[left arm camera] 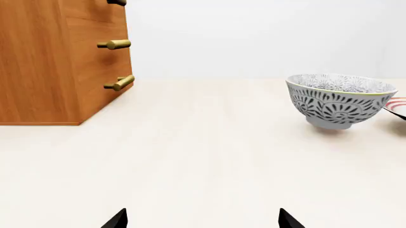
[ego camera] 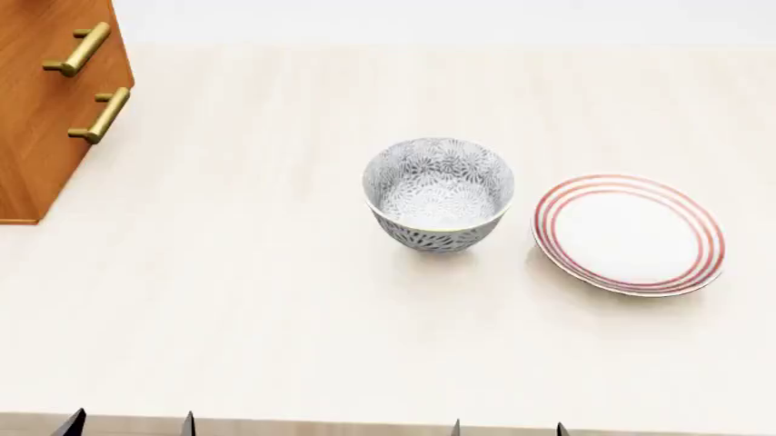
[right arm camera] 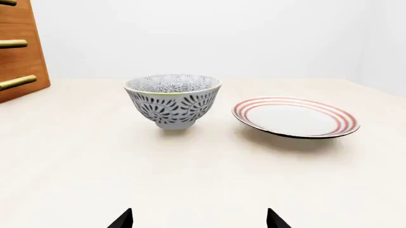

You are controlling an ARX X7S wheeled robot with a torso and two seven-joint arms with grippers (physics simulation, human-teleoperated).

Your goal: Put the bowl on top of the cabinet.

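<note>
The bowl (ego camera: 438,193) (left arm camera: 339,99) (right arm camera: 172,99), white with a dense grey-black floral pattern, stands upright near the middle of the pale table. The orange-brown cabinet (ego camera: 49,100) (left arm camera: 60,61) (right arm camera: 19,52) with brass bar handles stands at the far left; its top is out of view. My left gripper (ego camera: 127,425) (left arm camera: 201,219) is open at the table's near edge, left of the bowl. My right gripper (ego camera: 507,429) (right arm camera: 198,219) is open at the near edge, well short of the bowl. Nothing lies between either pair of fingers.
A flat white plate with red rings (ego camera: 628,234) (right arm camera: 295,118) (left arm camera: 398,107) lies just right of the bowl. The pale table (ego camera: 243,300) stretches between the grippers and the bowl, its front edge by the fingertips.
</note>
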